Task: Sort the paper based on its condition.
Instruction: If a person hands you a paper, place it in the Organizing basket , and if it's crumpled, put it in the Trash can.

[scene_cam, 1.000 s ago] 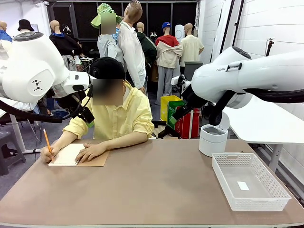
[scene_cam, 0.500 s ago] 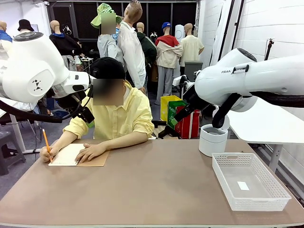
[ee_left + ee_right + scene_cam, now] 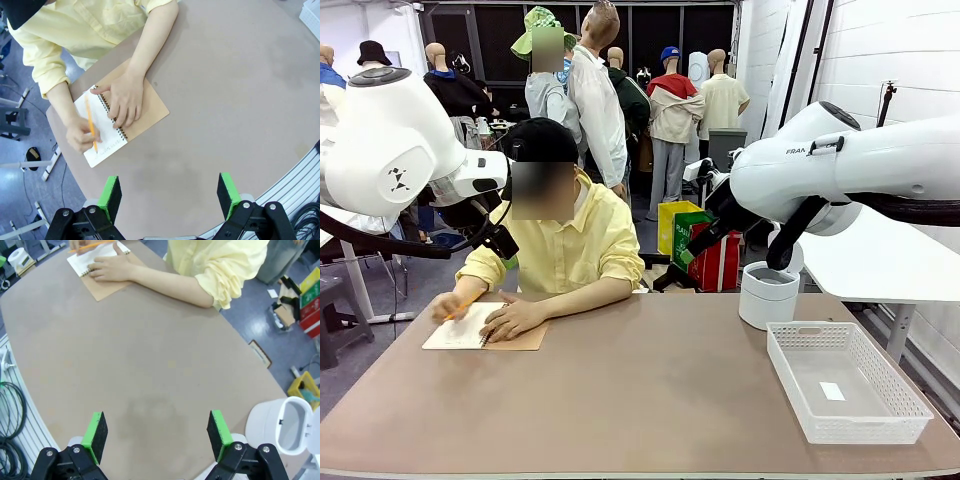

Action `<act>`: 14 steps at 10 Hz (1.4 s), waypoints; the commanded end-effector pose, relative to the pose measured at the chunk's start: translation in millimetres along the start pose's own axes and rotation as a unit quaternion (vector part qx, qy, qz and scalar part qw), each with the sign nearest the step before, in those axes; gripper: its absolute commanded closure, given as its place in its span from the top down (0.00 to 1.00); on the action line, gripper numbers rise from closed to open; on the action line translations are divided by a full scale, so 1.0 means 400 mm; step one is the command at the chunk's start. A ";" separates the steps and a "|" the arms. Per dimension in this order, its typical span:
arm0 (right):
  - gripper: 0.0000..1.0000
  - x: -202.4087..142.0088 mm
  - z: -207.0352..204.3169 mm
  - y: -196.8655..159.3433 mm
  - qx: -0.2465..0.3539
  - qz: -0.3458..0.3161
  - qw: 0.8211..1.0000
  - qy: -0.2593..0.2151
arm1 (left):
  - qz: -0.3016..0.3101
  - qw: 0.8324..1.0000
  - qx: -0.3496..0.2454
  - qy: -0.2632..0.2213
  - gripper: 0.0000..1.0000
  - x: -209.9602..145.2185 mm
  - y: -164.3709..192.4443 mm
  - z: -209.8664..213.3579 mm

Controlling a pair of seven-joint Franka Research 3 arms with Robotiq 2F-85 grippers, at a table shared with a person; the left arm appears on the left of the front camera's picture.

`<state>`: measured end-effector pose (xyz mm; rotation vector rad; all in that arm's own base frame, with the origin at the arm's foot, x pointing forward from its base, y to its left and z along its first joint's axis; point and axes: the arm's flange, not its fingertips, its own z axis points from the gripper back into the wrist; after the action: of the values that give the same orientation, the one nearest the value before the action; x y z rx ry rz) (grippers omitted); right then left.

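1. White thin paper page [image 3: 455, 328] – lies on the open spiral-bound notebook with the brown kraft cover [image 3: 528, 336], at the far left of the brown table top [image 3: 650, 400], on the person's side.
2. The page is pinned by the person's flat hand [image 3: 515, 318]; an orange pencil [image 3: 91, 125] is held over it by the other hand [image 3: 80, 137]. Whether the page is bound at the coil or loose cannot be told.
3. Left gripper [image 3: 169, 186]: jaws spread wide, nothing between the green pads. It is held high above the table, near the notebook.
4. Right gripper [image 3: 156, 432]: jaws likewise fully apart and empty, above bare table, well apart from the page.
5. Handling, as judged: very light, limp, easily creased or torn. Laid flat, no edge is offered to the fingers, and slip under the pads is expected.
6. Hold is best taken at a free edge or corner – ideally once raised or handed over by the person. A light pinch is advised; droop is to be expected.
7. White perforated plastic basket [image 3: 788, 383] with a small white tag [image 3: 831, 391] sits front right, with a round white bin [image 3: 767, 298] behind it. These are likely the sort destinations.
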<state>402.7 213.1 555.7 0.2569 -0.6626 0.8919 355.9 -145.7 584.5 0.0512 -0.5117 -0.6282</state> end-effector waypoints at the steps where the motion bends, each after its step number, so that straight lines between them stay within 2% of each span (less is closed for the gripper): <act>1: 1.00 0.005 0.000 -0.003 0.004 -0.001 1.000 0.003 | 0.001 1.000 0.000 -0.002 1.00 0.000 0.003 0.001; 14: 1.00 0.005 0.000 -0.003 0.004 -0.001 1.000 0.003 | 0.001 1.000 0.000 -0.002 1.00 0.000 0.003 0.001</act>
<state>402.8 213.1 555.7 0.2569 -0.6626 0.8919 355.9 -145.7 584.5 0.0512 -0.5117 -0.6282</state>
